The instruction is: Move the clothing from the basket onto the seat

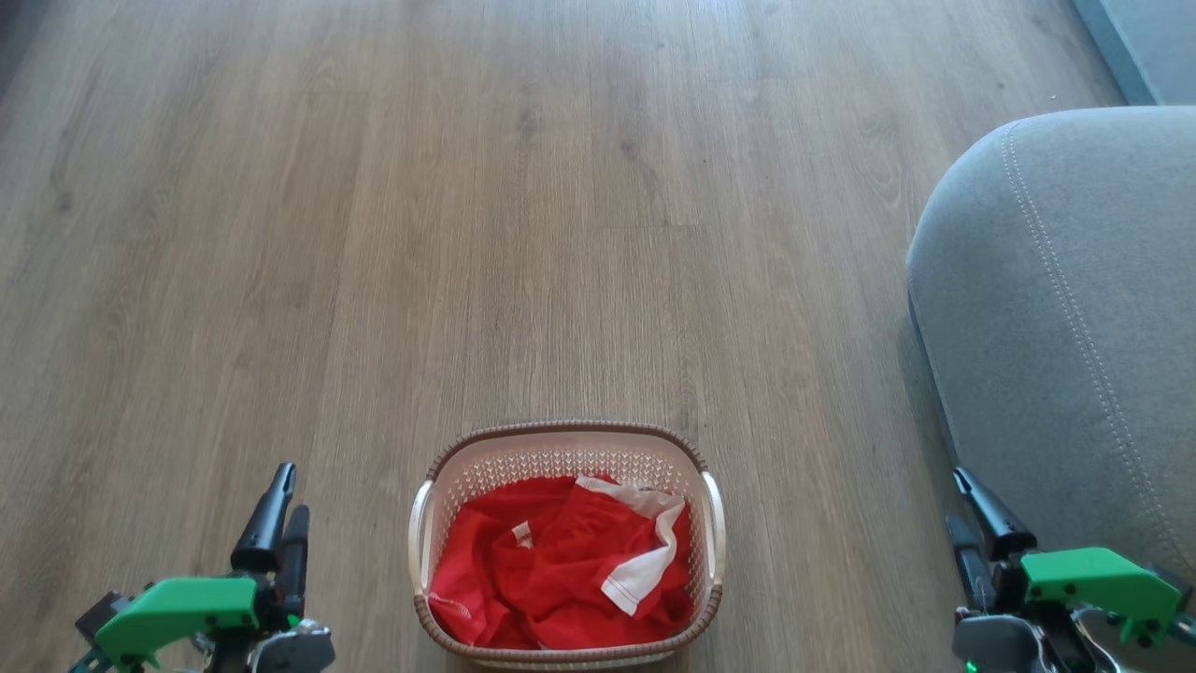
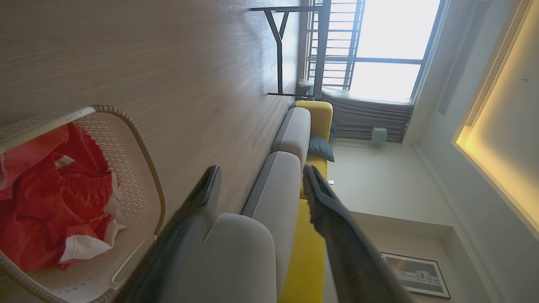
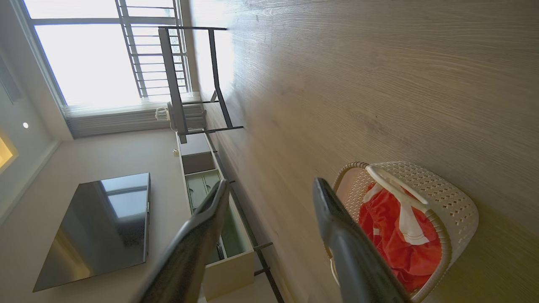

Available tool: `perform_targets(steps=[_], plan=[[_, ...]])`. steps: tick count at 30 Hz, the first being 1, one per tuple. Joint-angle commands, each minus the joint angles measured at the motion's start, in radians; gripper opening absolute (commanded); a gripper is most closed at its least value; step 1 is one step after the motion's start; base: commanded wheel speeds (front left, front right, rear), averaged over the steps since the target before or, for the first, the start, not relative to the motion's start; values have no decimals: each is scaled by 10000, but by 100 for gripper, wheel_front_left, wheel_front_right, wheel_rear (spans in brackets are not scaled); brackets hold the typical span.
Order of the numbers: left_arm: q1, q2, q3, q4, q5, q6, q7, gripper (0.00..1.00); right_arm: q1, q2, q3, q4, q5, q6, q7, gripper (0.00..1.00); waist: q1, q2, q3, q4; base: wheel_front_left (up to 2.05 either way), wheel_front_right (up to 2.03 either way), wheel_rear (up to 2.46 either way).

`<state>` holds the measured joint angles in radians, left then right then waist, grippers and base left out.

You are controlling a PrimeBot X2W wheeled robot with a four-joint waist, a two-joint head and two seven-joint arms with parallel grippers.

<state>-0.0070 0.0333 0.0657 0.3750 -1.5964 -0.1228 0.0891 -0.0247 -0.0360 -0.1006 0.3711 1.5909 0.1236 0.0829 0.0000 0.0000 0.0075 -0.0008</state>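
Note:
The cream basket (image 1: 570, 432) stands on the floor right in front of me, between my two arms. Crumpled inside it is the red clothing (image 1: 551, 561) with a white trim band. The grey seat (image 1: 1074, 327) bulges in at the right. My left gripper (image 1: 291, 491) hovers left of the basket and my right gripper (image 1: 958, 500) hovers right of it, beside the seat's edge. In the left wrist view the left gripper (image 2: 262, 170) is open and empty, with the basket (image 2: 134, 185), clothing (image 2: 50, 210) and seat (image 2: 236, 261) around it. The right gripper (image 3: 271, 183) is open too, near the basket (image 3: 446, 198) and clothing (image 3: 391, 240).
Bare wooden floor (image 1: 523, 206) stretches ahead of the basket. A black-framed table (image 3: 189, 84) stands by the window, with a low cabinet (image 3: 210, 198) and a dark screen (image 3: 97, 227) along one wall. The sofa row has yellow backs (image 2: 316, 118) and a dark cushion (image 2: 320, 147).

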Motion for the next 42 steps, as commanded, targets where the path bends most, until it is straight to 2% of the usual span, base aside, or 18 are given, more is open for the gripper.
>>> perform_targets(steps=[1, 8, 17, 42], plan=[[-586, 136, -32, -272, 150, -8, -116, 100, -582, -198, 62, -301, -115, 8, -103, 100, 0, 0, 4, 0, 0, 0, 0], [-863, 289, -317, -175, 488, -13, -386, 100, -899, -406, 443, -208, -478, 12, -367, 100, 0, 0, 20, 0, 0, 0, 0], [-1232, 428, -429, -63, 1606, -19, -691, 100, -1310, -591, 720, -104, -1591, 17, -666, 100, 0, 0, 53, -1, 0, 0, 0], [-1932, 636, -669, 195, 5531, -34, -1404, 100, -2244, -1058, 1891, 233, -4764, 31, -1370, 100, 0, 0, 105, -6, 0, 0, 0]])
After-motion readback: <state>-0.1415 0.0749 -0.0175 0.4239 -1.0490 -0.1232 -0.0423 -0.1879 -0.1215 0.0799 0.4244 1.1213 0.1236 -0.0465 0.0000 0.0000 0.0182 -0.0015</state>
